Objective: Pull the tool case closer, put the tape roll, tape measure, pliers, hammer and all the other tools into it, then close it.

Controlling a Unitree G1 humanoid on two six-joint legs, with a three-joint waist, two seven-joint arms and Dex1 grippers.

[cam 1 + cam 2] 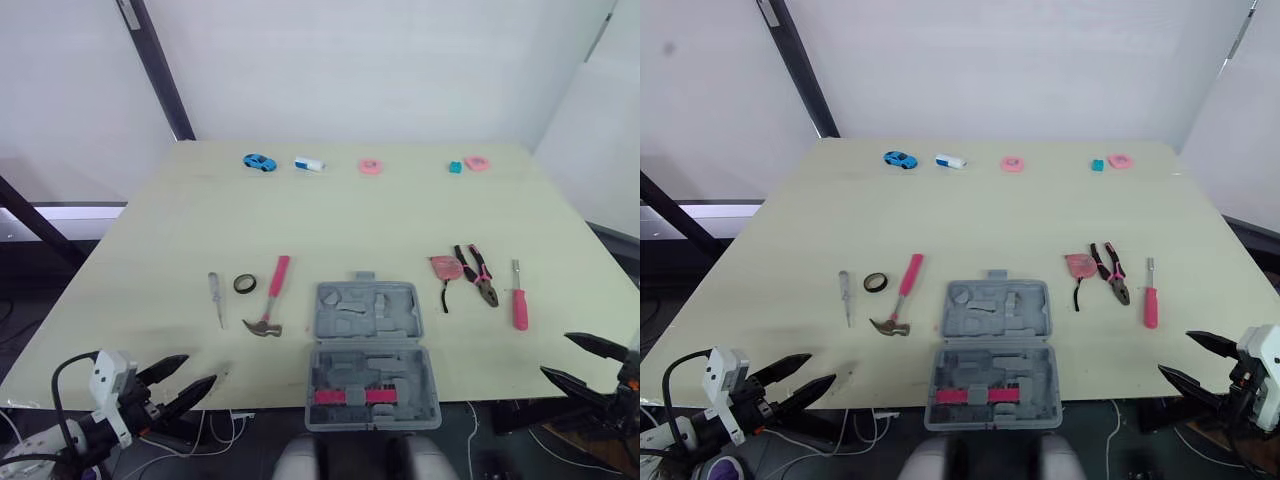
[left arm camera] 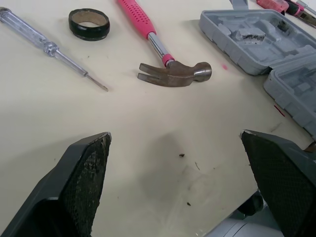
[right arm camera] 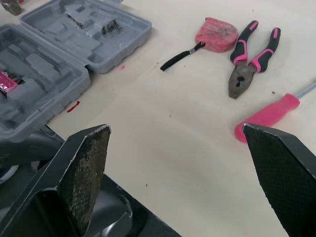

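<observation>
The grey tool case (image 1: 368, 350) lies open at the table's near edge, a pink strip in its near half. Left of it lie the pink-handled hammer (image 1: 270, 298), the black tape roll (image 1: 245, 284) and a clear-handled screwdriver (image 1: 216, 297). Right of it lie the pink tape measure (image 1: 446, 268), the pliers (image 1: 479, 274) and a pink screwdriver (image 1: 519, 297). My left gripper (image 1: 180, 383) is open at the near-left edge, nothing between its fingers (image 2: 86, 185). My right gripper (image 1: 583, 362) is open off the near-right edge, fingers (image 3: 84, 170) wide apart.
Along the table's far edge sit a blue toy car (image 1: 259, 162), a white and blue object (image 1: 309, 164), two pink rings (image 1: 371, 166) (image 1: 477, 162) and a small teal block (image 1: 455, 167). The wide middle of the table (image 1: 330, 220) is bare.
</observation>
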